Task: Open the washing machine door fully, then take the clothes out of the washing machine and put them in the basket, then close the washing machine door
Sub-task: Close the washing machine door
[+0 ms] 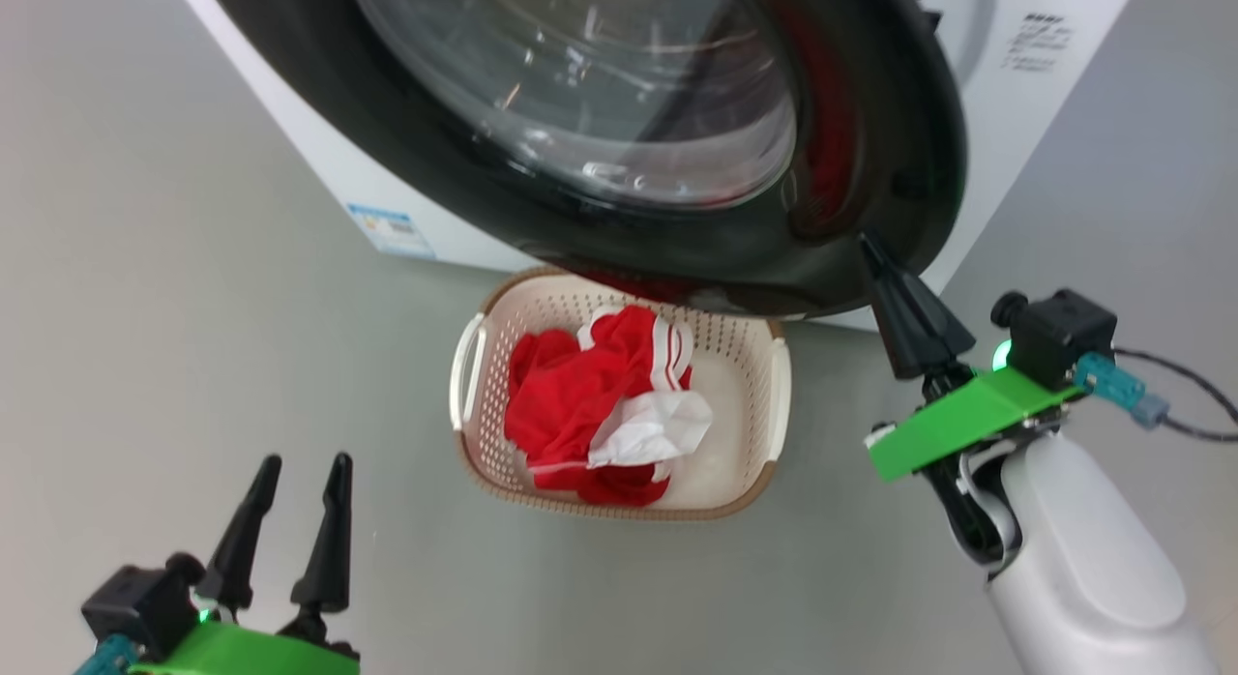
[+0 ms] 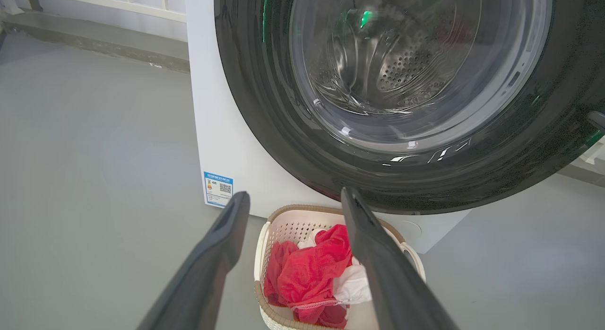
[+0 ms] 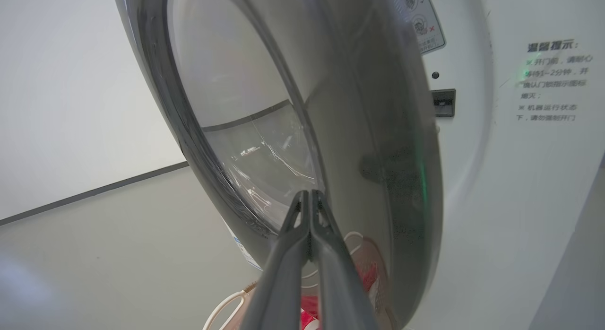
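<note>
Unloading done: clothes in basket, door ajar, right gripper at its right edge, fingers pressed together, empty; left gripper spread wide, empty; only closing is left.

The washing machine door is running off the head view's upper edge. Its lower rim is covering the far side of the basket, left of the right tool. That tool's dark tip is merging with the dark rim, so contact is not showing. Ahead and right of the left tool, the blue label is reading too small. In the right wrist view, the right tool's fingers are hiding most of the clothes.
</note>
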